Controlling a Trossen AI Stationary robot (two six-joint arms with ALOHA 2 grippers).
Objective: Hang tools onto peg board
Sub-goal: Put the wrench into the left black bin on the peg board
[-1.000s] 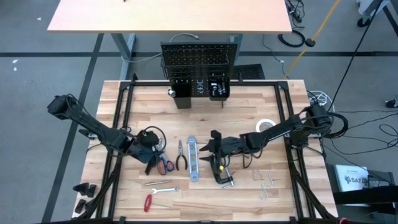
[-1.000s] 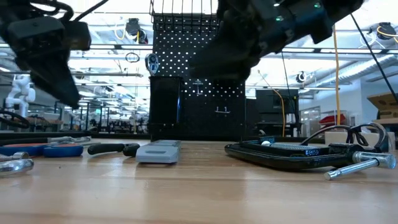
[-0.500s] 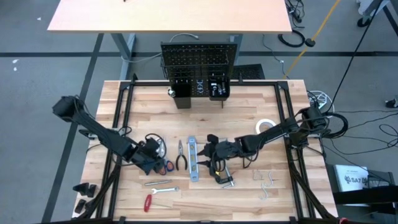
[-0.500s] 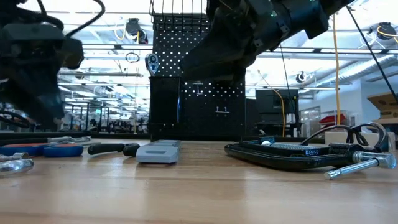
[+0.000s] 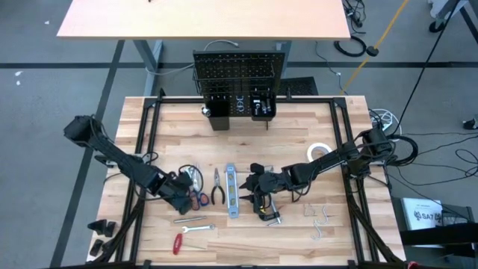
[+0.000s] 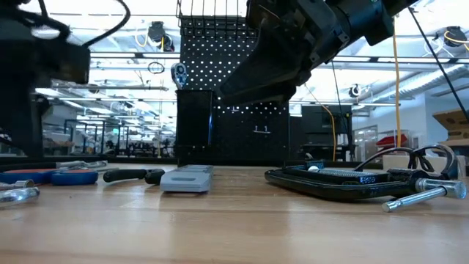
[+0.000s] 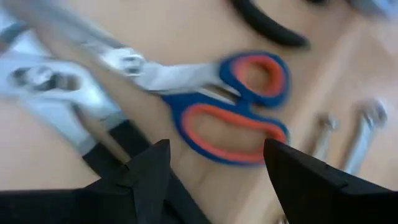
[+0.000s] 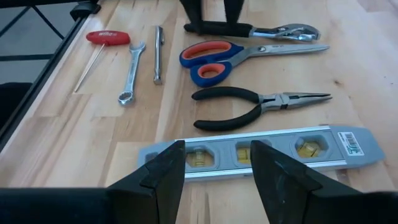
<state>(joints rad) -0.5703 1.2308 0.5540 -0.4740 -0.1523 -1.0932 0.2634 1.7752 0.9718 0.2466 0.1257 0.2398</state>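
Observation:
Blue-and-orange scissors (image 7: 239, 106) lie flat on the table, with my left gripper (image 7: 214, 168) open just above their handles, one finger to each side. My right gripper (image 8: 214, 168) hangs open over the blue-silver level (image 8: 261, 152), well above the table in the low view (image 6: 256, 77). Black pliers (image 8: 255, 102), a wrench (image 8: 129, 79) and a red screwdriver (image 8: 107, 38) lie left of the level. Silver-jawed pliers (image 7: 46, 84) rest beside the scissor blades. The black C-clamp (image 5: 266, 207) lies right of the level. The peg board (image 5: 239, 75) stands upright at the far edge.
A white tape roll (image 5: 320, 152) lies toward the right edge, and loose metal hooks (image 5: 319, 218) lie near the front right. Two black bins (image 5: 263, 107) sit on the board's lower part. A black frame rail (image 5: 142, 149) runs along each side of the table.
My left gripper has moved toward the near edge and down, tipping steeply toward the scissors; its fingers stay open. Nothing on the table has shifted.

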